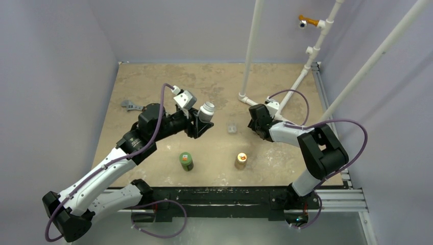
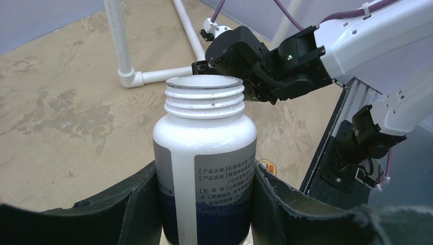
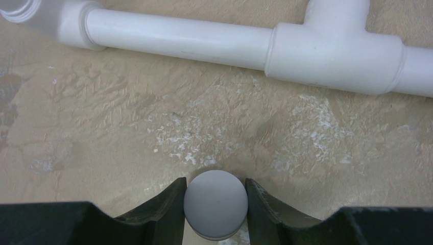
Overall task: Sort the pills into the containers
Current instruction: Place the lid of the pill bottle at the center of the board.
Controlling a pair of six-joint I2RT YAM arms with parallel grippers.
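Note:
My left gripper (image 1: 202,119) is shut on an uncapped white bottle (image 1: 207,109) with a blue-banded label, held above the table. In the left wrist view the bottle (image 2: 204,148) stands upright between the fingers (image 2: 130,204), its threaded mouth open. My right gripper (image 1: 254,122) is low over the table and shut on a round white cap (image 3: 216,204). The small clear plastic case (image 1: 232,127) lies on the table between the two grippers. I cannot make out any pills in any view.
A green bottle (image 1: 186,161) and a tan-orange bottle (image 1: 241,160) stand near the front edge. A grey tool (image 1: 131,106) lies at the left. White pipe framing (image 3: 245,43) runs just beyond the right gripper, with a post (image 1: 250,56) behind it.

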